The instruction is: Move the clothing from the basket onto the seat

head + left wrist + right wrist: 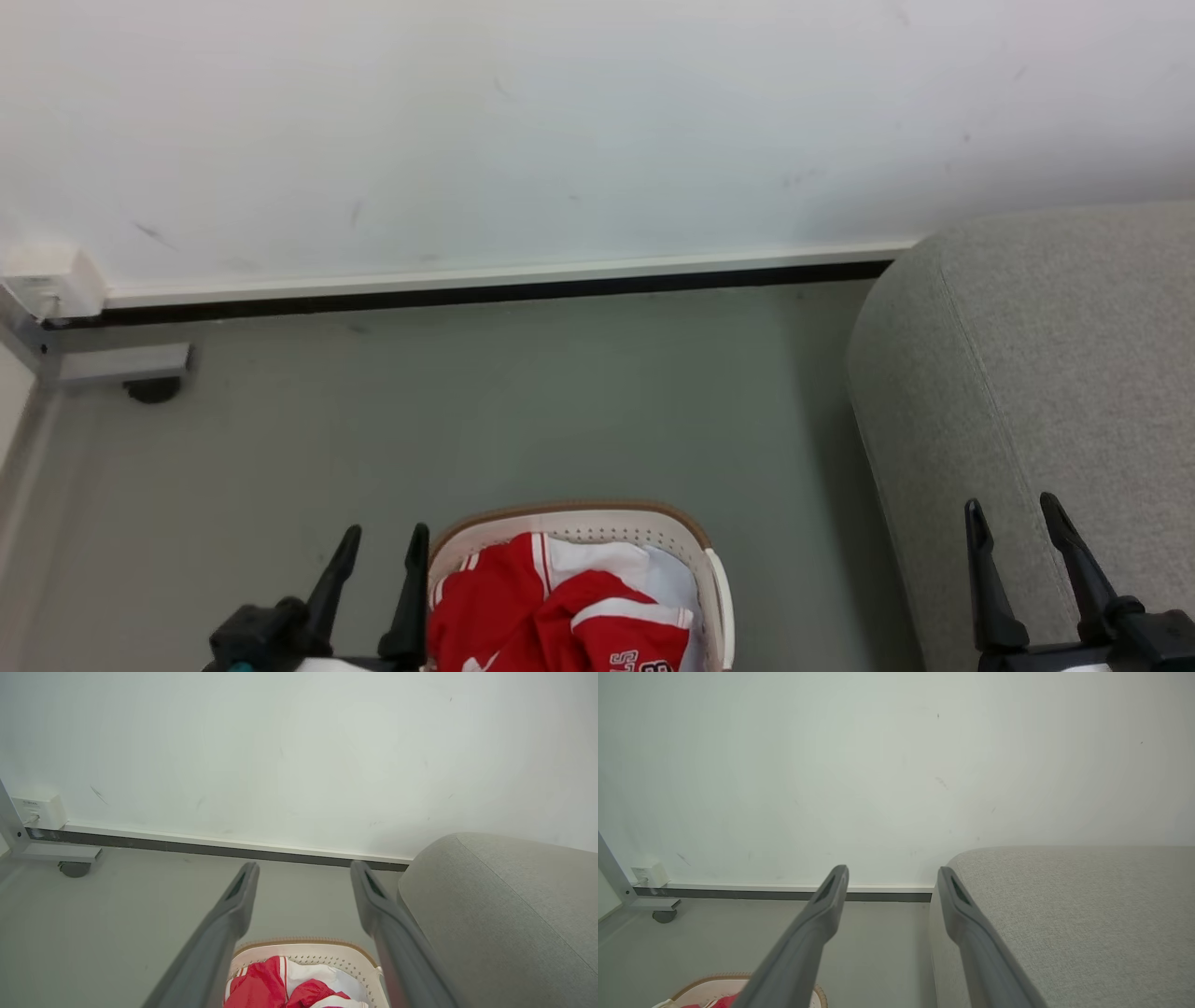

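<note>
a scuffed white wall (560,121) and grey-green floor (467,401) lie ahead of you, and at the left your left gripper (387,529) hangs just beside the basket (579,511), fingers spread and empty, well placed to dip in. the clothing (523,597) lies heaped inside that basket, none of it lifted, so the task looks barely begun. to the right the seat (1027,373) stands near the basket, with your right gripper (1011,501) over its edge, fingers apart, holding nothing.
</note>
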Motion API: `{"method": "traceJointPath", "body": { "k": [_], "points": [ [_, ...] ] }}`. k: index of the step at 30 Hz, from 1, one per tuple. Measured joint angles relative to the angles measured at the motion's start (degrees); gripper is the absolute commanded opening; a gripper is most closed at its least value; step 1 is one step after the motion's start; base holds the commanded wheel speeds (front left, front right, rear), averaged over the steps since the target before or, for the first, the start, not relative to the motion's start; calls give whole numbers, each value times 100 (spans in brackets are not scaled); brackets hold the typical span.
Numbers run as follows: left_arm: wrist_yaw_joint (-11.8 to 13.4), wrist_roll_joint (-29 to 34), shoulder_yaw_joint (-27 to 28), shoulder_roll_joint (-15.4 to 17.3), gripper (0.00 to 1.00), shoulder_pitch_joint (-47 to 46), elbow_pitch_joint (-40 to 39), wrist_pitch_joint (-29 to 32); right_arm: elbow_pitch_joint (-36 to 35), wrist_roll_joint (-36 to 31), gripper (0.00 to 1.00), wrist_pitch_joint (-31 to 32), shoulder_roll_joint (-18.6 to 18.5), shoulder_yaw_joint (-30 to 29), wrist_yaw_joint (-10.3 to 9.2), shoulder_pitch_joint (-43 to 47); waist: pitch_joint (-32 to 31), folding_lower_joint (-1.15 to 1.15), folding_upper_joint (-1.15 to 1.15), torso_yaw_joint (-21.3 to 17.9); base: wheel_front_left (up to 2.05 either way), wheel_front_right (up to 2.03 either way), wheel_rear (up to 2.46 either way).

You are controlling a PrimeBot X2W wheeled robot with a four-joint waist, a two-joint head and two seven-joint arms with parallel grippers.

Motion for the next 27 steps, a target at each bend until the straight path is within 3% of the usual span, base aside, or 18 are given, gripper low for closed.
{"method": "traceJointPath", "body": {
  "k": [6, 10, 17, 27],
  "points": [
    [0, 3, -410, 204, 100, -608, 274, 0, -168, 158, 100, 0, -1, 87, 0, -276, 497, 0, 0, -289, 0, 0, 0],
    [-1, -2, -934, 363, 100, -1197, 987, 2, -300, 256, 100, 0, -4, 138, 0, -553, 917, 1, 0, -478, 0, 0, 0],
    [-1, 2, -1579, 475, 100, -2437, 2120, 415, -532, 509, 100, 0, -7, 309, -1, -1087, 1769, 1, 0, -773, 0, 0, 0],
    [-1, -147, -2235, 521, 100, -3489, 3432, 1078, -892, 521, 100, 0, -5, 331, 0, -1549, 3012, 2, 0, -1060, 0, 0, 0]
  ]
}}
